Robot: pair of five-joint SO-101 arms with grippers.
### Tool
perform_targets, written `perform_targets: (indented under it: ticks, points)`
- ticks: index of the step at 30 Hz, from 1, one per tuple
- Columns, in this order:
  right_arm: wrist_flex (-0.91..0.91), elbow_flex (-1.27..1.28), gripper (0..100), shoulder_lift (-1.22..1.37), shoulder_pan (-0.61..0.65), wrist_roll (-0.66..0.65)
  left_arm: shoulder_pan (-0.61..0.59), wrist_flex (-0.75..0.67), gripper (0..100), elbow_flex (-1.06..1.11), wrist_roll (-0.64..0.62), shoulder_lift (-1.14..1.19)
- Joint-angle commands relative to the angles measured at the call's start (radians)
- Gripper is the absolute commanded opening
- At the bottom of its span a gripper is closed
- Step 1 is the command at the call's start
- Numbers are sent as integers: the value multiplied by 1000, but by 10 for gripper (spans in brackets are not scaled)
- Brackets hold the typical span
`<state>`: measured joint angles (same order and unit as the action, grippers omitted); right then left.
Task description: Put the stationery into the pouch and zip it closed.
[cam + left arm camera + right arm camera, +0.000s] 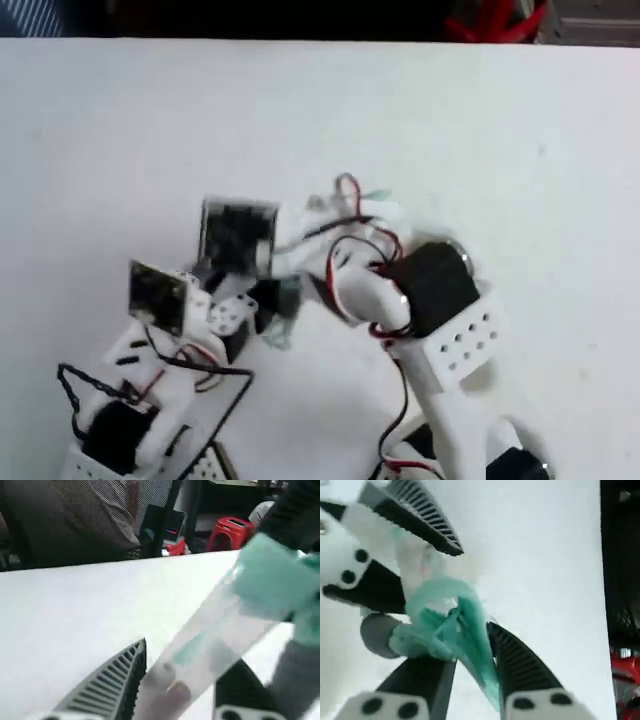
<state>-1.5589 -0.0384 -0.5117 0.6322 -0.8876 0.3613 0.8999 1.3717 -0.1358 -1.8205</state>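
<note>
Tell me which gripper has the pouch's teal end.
The right gripper: it clamps the teal end of the pouch, whereas the left gripper holds the clear end.

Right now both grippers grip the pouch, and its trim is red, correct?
Not red. The pouch has teal trim, as the right wrist view shows. The left gripper and right gripper both grip it.

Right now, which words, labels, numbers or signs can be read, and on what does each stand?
No text can be read.
Clear plastic pouch with mint-green trim: no print shows.
Small dark screen in the room behind: glowing marks, too blurred.
Dark circuit board on an arm: too small to tell.
</note>
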Motion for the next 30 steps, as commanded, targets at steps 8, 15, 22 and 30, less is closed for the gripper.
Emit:
perform_targets:
  ticks: [8,15,22,30]
  points:
    - [340,161,20,67,-291,623,-232,-2,203,-55,-26,-7]
    - [334,155,20,383,-409,624,-288,-23,182,-49,-66,-7]
    - [410,152,20,608,-420,497,-283,-29,181,-37,-49,-7]
    - [369,114,20,774,-433,328,-282,-107,181,23,-40,-7]
